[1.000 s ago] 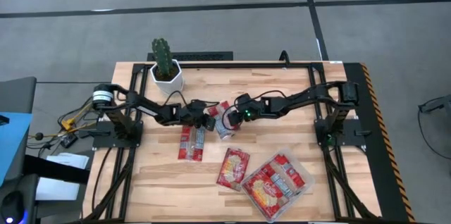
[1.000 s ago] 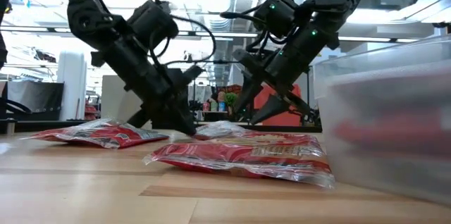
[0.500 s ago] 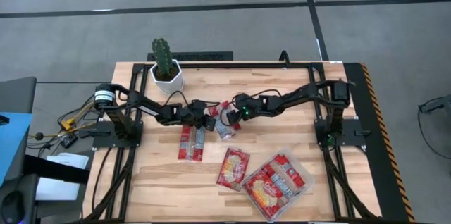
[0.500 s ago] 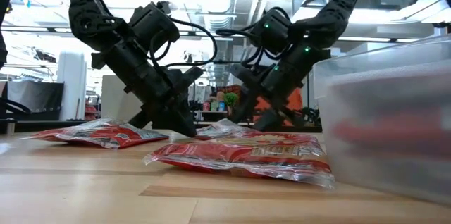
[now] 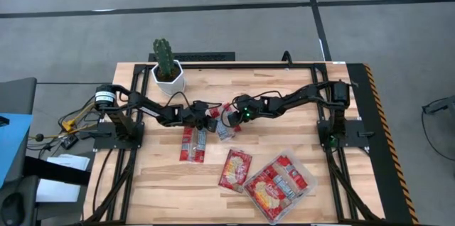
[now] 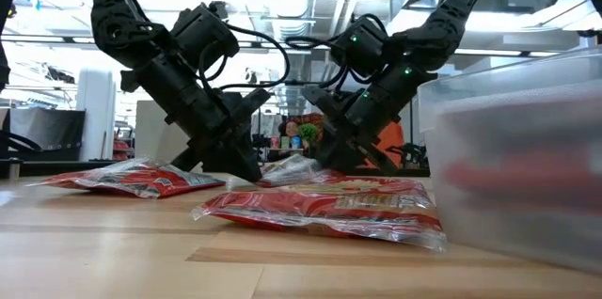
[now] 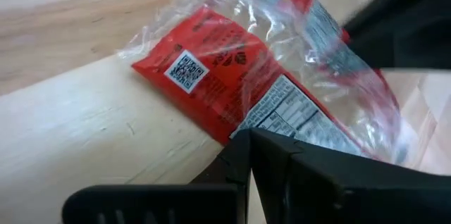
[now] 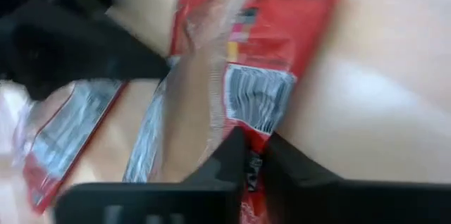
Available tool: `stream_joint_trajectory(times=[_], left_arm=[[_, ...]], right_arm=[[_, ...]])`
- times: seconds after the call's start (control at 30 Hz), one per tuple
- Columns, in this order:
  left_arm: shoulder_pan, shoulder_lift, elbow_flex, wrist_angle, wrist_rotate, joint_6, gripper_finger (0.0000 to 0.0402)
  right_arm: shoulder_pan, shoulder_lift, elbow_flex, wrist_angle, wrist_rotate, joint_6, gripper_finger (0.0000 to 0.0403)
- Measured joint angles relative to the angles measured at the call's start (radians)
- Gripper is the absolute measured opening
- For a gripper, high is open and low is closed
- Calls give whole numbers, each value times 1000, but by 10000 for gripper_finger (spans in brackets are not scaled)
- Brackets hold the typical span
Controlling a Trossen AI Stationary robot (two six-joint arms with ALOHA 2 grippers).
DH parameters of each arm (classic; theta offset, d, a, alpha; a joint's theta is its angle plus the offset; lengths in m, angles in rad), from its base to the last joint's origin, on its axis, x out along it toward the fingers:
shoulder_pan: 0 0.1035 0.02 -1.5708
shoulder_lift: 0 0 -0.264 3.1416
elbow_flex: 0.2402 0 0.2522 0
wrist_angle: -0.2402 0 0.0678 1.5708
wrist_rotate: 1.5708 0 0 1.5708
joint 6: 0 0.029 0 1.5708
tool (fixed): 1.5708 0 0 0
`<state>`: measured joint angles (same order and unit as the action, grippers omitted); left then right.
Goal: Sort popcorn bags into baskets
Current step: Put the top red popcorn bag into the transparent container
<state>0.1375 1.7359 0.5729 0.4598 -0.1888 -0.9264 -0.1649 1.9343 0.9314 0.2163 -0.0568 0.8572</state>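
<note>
A red popcorn bag with clear crinkled wrap [image 5: 225, 131] lies near the table's middle, between my two grippers. My left gripper [image 5: 211, 120] is shut at the bag's left end. My right gripper [image 5: 227, 119] comes in from the right and is closing on the bag's right part. One more bag lies just nearer, to the left, and another [image 5: 235, 168] lies toward the near edge. The clear plastic basket [image 5: 307, 176] at the near right holds several bags. My left gripper rests its shut fingertips [image 7: 248, 139] on the bag's end beside the white label [image 7: 271, 115], slanting down from the table's left. The bag lies on the table under them. My right gripper is closing on the bag's edge by the barcode panel [image 8: 257, 111] with its two fingers [image 8: 232, 155]. It slants down from the table's right. The bag still lies on the wood [image 6: 296, 172].
A white pot with a green cactus [image 5: 168, 70] stands at the far left, behind my left arm. In the low view a bag [image 6: 329, 207] lies in front of both grippers, another [image 6: 132, 179] lies to the left, and the basket's wall [image 6: 513, 158] fills the right.
My right gripper has come down and a little toward the table's left onto the bag, and its open fingers are closing on the bag's edge.
</note>
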Motion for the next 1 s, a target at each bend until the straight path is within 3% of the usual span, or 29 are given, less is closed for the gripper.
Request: stream_joint_trajectory(times=[0.1,0.33,0.53,0.67,0.83,1.0], left_arm=[[0,-6,0,-1,9,0,0],[1,-159,-4,-52,105,23,0],[-12,-386,-1,-174,139,20,0],[-35,-535,-1,-236,93,40,0],[-55,-666,-1,-307,27,51,0],[-60,-725,-1,-389,25,51,0]], right_arm=[[4,0,0,-3,-10,-8,15],[3,-45,-3,-33,-20,32,8],[1,-194,-4,-136,-6,31,4],[38,-352,-4,-286,-1,28,5],[176,-576,-1,-496,0,73,4],[449,-732,-1,-707,85,263,4]])
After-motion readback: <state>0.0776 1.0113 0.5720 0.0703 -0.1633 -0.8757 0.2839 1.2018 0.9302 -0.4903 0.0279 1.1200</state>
